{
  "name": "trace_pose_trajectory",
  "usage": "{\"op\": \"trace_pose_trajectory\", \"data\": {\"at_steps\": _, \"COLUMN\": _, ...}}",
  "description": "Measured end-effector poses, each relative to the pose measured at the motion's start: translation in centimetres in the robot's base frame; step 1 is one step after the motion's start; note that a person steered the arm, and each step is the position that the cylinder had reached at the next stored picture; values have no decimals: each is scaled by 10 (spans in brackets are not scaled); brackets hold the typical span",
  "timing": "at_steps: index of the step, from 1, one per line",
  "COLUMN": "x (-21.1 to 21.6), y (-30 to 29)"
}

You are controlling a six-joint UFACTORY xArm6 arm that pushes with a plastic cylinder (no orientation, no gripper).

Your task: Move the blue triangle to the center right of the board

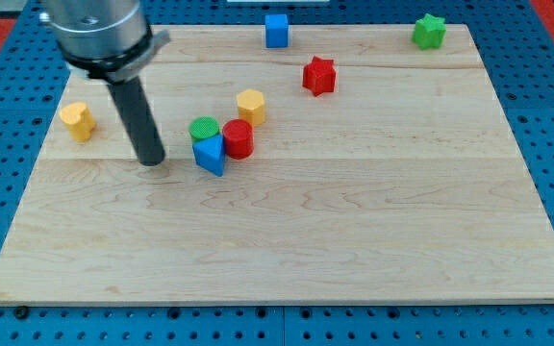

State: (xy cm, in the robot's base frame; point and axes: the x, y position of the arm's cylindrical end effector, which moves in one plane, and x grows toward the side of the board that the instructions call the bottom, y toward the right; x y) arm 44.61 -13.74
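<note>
The blue triangle (210, 154) lies left of the board's middle, touching a green cylinder (203, 128) above it and a red cylinder (239, 138) at its right. My tip (150, 161) rests on the board a short way to the left of the blue triangle, not touching it. The dark rod rises from the tip towards the view's top left.
A yellow hexagon (250, 106) sits just above the red cylinder. A red star (319, 75) lies further right. A blue cube (276, 30) is at the top edge, a green star (429, 32) at the top right, a yellow block (78, 120) at the left. The wooden board (354, 231) lies on a blue pegboard.
</note>
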Motion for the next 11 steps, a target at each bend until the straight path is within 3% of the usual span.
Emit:
{"op": "trace_pose_trajectory", "data": {"at_steps": 2, "x": 0, "y": 74}}
{"op": "trace_pose_trajectory", "data": {"at_steps": 4, "x": -10, "y": 76}}
{"op": "trace_pose_trajectory", "data": {"at_steps": 6, "x": -14, "y": 140}}
{"op": "trace_pose_trajectory", "data": {"at_steps": 8, "x": 37, "y": 175}}
{"op": "trace_pose_trajectory", "data": {"at_steps": 11, "x": -23, "y": 282}}
